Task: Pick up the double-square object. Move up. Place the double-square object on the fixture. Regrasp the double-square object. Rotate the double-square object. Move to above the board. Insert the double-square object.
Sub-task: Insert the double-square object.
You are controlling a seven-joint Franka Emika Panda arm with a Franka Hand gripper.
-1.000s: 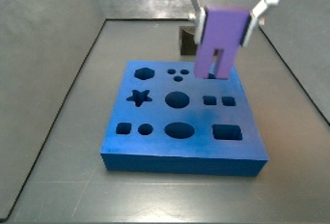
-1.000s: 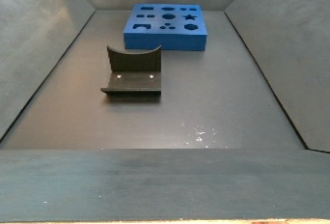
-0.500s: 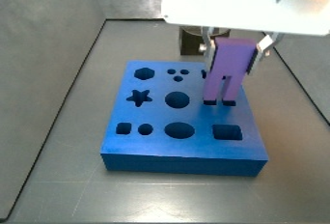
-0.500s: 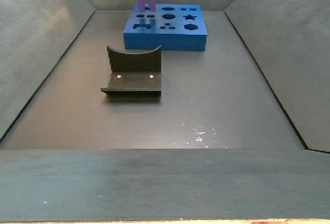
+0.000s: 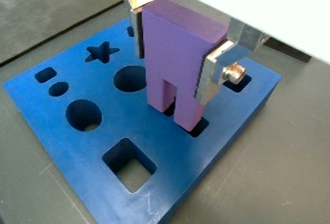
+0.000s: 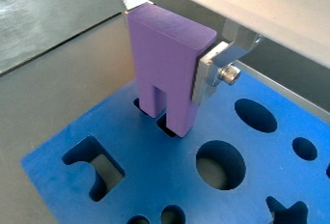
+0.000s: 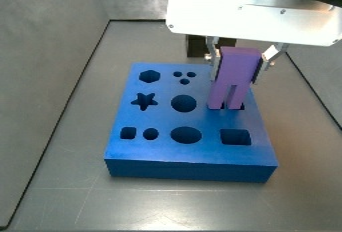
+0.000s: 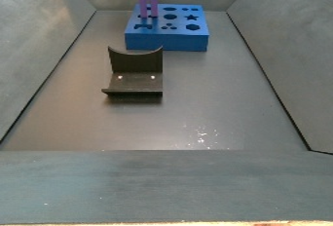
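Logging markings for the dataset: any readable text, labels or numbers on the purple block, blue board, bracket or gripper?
None readable in any view.
The purple block, held upright in the gripper over the blue board, is plain.
The board is unmarked.
The bracket is unmarked.

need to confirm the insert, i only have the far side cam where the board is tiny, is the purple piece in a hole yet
Observer: In a wrist view the double-square object stands upright with its two lower legs just over a cut-out of the board.
Operator: gripper still clamped on it
Observer: Yes, the gripper is shut on the double-square object; a silver finger lies flat against its side.
Operator: which hole
Observer: In a side view it is the double-square cut-out, just behind the big square hole.
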